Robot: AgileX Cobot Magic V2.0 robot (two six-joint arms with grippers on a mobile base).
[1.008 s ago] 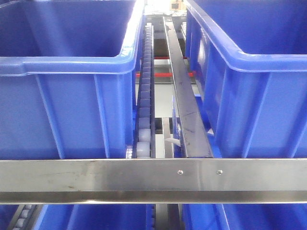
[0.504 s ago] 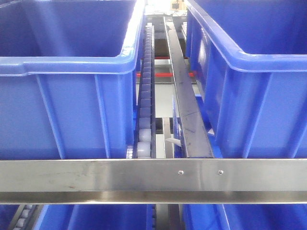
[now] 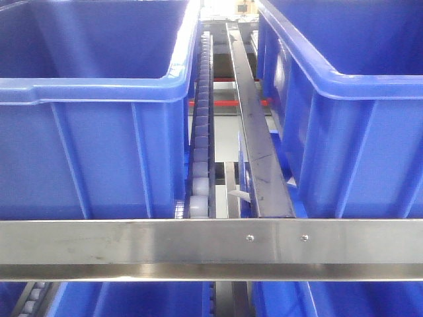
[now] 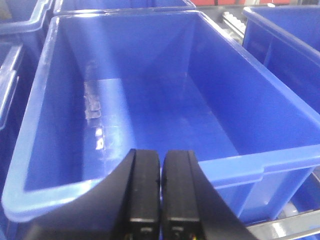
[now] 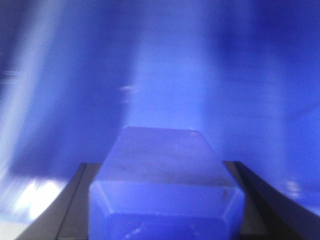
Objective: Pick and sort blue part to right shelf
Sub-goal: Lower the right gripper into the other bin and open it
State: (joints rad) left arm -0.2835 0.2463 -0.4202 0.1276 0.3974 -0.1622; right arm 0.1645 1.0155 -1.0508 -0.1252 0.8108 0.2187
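- The right claw [image 5: 162, 220] is clamping the blue part [image 5: 162, 185] between its two dark fingers [image 5: 75, 200], close above a blurred blue surface that is probably the inside of a crate.
- The left claw [image 4: 160, 200] is sitting with its black fingers pressed together, holding nothing, above the rim of an open blue crate [image 4: 150, 110].
- In the front view, the right shelf [image 3: 211, 241] is showing a flat steel crossbar with two screws; neither arm is appearing there.
- Risk, as a judgement: the part's bevelled edges could be letting it slip or twist in the grip, and an early release might bounce it off the hard plastic floor.
- The part is looking matte, boxy and smooth. The crates are ribbed, glossy plastic with rolled rims. The roller track [image 3: 200, 132] is a line of small pale wheels beside brushed steel rails.
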